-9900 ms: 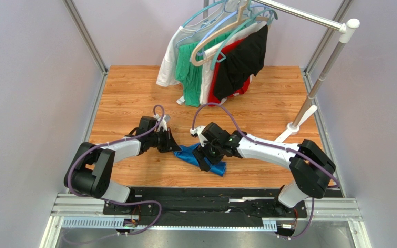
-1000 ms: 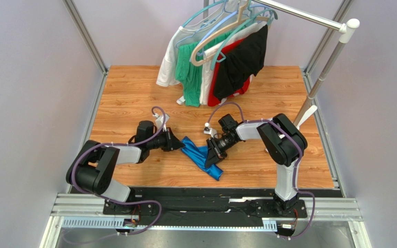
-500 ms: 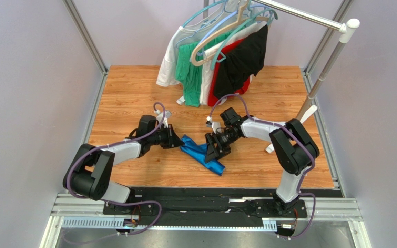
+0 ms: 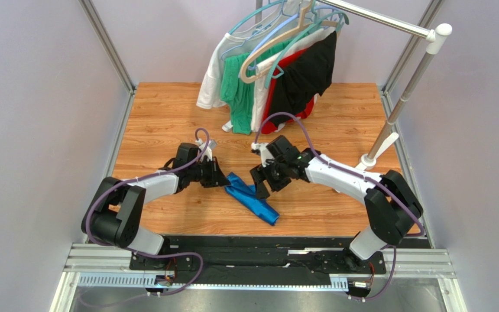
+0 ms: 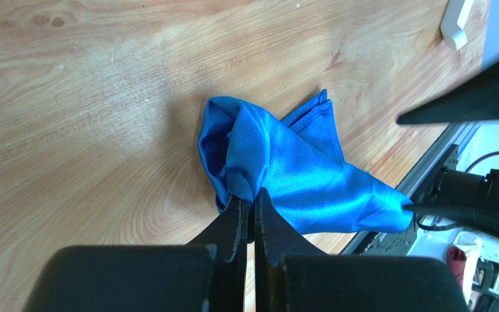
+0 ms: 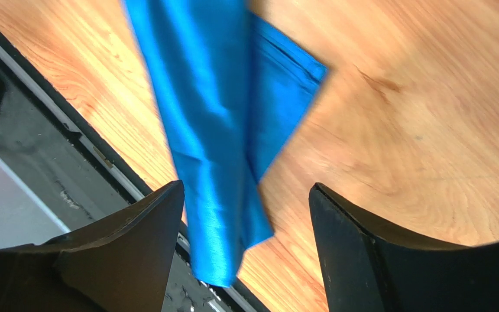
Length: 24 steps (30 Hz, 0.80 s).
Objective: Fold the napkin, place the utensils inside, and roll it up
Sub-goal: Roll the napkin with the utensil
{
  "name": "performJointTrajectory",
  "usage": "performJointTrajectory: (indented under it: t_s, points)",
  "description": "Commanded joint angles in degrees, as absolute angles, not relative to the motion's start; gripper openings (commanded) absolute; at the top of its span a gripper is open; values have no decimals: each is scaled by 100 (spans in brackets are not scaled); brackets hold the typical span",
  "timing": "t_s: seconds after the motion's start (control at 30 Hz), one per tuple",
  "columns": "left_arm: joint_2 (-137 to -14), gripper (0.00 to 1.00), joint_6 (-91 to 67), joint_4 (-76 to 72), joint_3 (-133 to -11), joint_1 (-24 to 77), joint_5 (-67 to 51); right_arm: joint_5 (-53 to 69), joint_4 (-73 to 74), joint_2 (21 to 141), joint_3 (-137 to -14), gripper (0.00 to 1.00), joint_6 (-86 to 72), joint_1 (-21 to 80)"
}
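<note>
The royal-blue napkin (image 4: 252, 200) lies bunched in a long crumpled strip on the wooden table (image 4: 167, 117), running from centre toward the near edge. My left gripper (image 4: 223, 180) is shut on the napkin's left end; in the left wrist view the closed fingertips (image 5: 251, 201) pinch a fold of the napkin (image 5: 284, 169). My right gripper (image 4: 260, 184) is open just above the strip's upper right part. In the right wrist view the napkin (image 6: 213, 130) hangs between the spread fingers (image 6: 148, 227), not gripped. No utensils are in view.
A clothes rack (image 4: 389, 130) stands at the back right, with green, white, red and black garments (image 4: 271, 78) on hangers reaching the table's far middle. A black rail (image 4: 258, 250) runs along the near edge. Frame posts stand at the corners.
My right gripper is still open and has risen a little. The napkin strip lies in about the same place. My left gripper holds its end still.
</note>
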<state>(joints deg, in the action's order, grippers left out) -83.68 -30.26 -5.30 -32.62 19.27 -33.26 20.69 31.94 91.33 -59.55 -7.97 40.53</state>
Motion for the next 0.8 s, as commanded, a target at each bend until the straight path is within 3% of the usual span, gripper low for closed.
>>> performJointTrajectory:
  t_s: [0.0,0.37,0.77]
  points:
    - [-8490,0,-2883,-308,-3489,1977,-3375,477,2892,8807,-6231,75,-967,4938]
    - [-8587,0,-2900,-246,-3542,1978,-3437,-1932,2558,9333,-6196,72,-817,6600]
    - [-8587,0,-2909,-158,-3577,1978,-3445,-2066,2400,9729,-6091,65,-642,6952]
